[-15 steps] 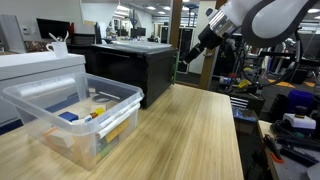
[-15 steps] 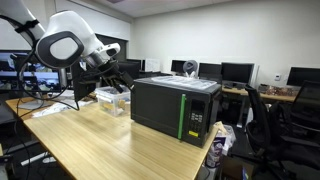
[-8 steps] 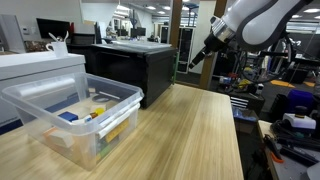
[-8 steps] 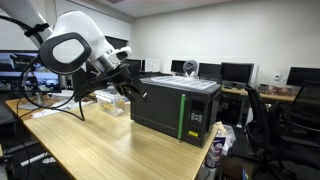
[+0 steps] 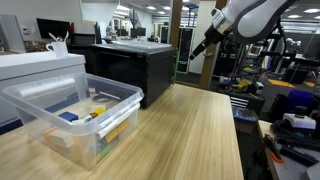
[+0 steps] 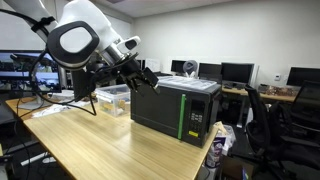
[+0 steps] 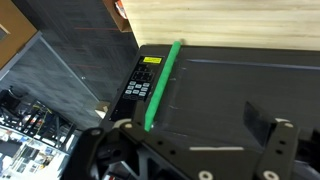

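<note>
end effector (image 7: 195, 140): fingers spread, nothing between them, hovering in front of the microwave (image 7: 235, 85) door
microwave position: on worktop (image 5: 195, 130); clear bin (image 5: 70, 115) at its 8 o'clock in an exterior view
handling: likely heavy, rigid, slick shell
grip point: green handle (image 7: 160, 85), 11 o'clock of the end effector in wrist view

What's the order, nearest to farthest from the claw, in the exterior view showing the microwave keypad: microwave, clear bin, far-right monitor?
1. Microwave, just in front of the claw.
2. Clear bin, behind the claw on the table.
3. Far-right monitor, across the room.
</note>
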`<action>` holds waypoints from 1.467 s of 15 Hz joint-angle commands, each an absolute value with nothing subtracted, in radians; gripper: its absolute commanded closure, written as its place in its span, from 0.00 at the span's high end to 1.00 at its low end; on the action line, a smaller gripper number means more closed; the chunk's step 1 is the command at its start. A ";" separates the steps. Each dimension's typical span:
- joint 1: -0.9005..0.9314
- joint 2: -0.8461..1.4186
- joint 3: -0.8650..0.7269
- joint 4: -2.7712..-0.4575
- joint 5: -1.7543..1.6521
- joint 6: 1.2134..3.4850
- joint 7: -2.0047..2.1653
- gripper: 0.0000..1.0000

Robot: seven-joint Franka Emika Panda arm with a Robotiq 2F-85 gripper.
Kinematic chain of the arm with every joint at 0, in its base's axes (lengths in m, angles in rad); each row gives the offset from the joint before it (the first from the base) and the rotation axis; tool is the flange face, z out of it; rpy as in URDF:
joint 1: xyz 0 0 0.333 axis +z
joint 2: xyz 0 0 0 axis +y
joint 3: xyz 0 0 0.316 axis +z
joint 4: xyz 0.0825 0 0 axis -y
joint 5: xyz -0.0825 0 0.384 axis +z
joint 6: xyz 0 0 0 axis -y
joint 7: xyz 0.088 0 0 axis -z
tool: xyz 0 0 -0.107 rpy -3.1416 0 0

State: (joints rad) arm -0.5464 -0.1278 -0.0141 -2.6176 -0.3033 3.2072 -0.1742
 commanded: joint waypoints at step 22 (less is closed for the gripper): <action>-0.748 0.088 0.186 -2.302 -0.483 3.452 -0.085 1.00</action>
